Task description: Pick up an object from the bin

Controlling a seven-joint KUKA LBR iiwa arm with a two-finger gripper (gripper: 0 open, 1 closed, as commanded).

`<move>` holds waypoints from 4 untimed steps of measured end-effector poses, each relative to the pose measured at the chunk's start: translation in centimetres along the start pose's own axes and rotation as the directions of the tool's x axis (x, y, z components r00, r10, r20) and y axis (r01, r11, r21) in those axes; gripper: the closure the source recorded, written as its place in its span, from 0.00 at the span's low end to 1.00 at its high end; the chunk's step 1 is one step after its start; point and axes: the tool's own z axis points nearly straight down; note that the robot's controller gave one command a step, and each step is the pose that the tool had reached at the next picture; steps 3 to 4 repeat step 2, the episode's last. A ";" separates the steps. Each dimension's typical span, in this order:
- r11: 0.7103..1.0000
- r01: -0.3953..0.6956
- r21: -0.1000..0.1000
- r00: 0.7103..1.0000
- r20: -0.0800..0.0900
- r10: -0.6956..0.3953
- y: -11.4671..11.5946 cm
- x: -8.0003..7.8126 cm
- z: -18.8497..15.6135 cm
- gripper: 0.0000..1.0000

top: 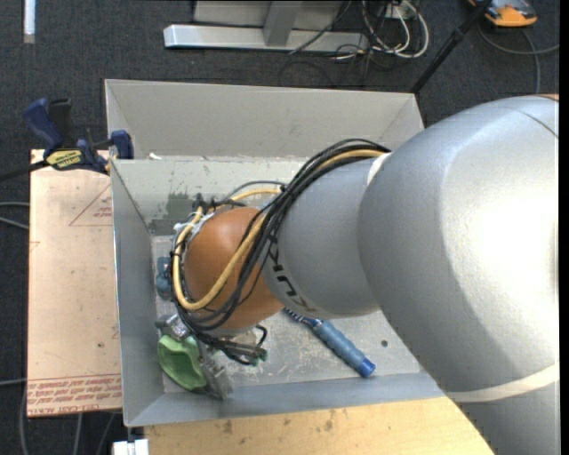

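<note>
Working the lower-left corner of the bin: claw sits low, right against a crumpled green thing. Can't tell if it's apart or closed. Arm comes in from the right, orange wrist cover pitched down. I'd centre on the green piece before closing and lift straight; the blue pen lies well clear.

A blue pen lies flat on the floor of the bin, near its front right corner and set diagonally. Beyond the bin's far wall, a silver metal base rests on dark carpet, with loose cables beside it. An orange-and-yellow item lies beyond the bin's far right corner.
</note>
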 end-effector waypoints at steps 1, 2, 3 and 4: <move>1.000 -0.001 -0.005 1.000 -0.004 0.001 0.3 0.1 -0.1 1.00; 1.000 -0.009 -0.003 1.000 -0.001 0.009 -3.2 -2.2 -15.5 1.00; 1.000 -0.009 -0.003 1.000 -0.001 0.009 -3.2 -2.2 -15.5 1.00; 1.000 -0.009 -0.003 1.000 -0.001 0.009 -3.2 -2.2 -15.5 1.00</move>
